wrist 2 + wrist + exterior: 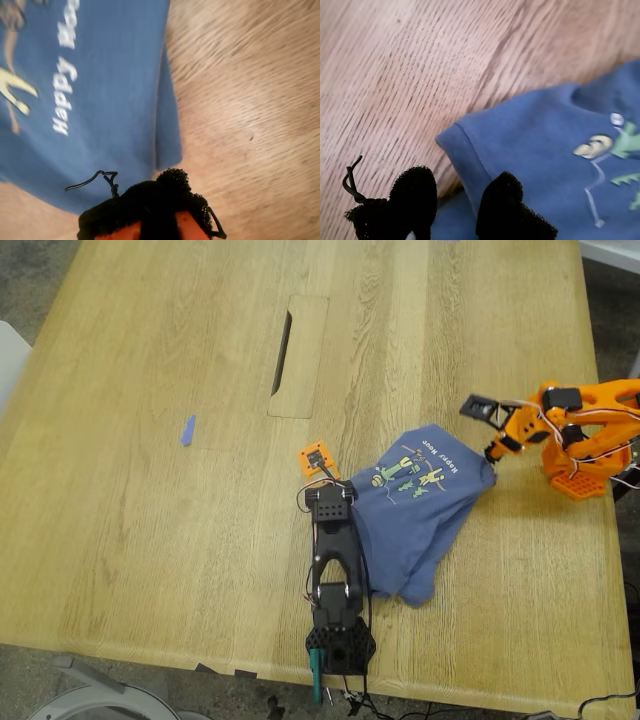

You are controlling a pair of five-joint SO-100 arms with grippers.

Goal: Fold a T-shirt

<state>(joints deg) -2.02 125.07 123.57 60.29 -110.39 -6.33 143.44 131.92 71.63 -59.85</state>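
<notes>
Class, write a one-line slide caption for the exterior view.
Two arms flank a crumpled blue T-shirt on a wooden table.

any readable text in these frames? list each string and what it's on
"Happy Hour": my best reading of the pale lettering on the T-shirt, beside the cartoon print. "Happy" is fairly clear in the second wrist view; the second word is cut off and blurred there and tiny in the exterior view, so uncertain.
Blue tape scrap: no markings visible.
Nothing readable anywhere else.
</notes>
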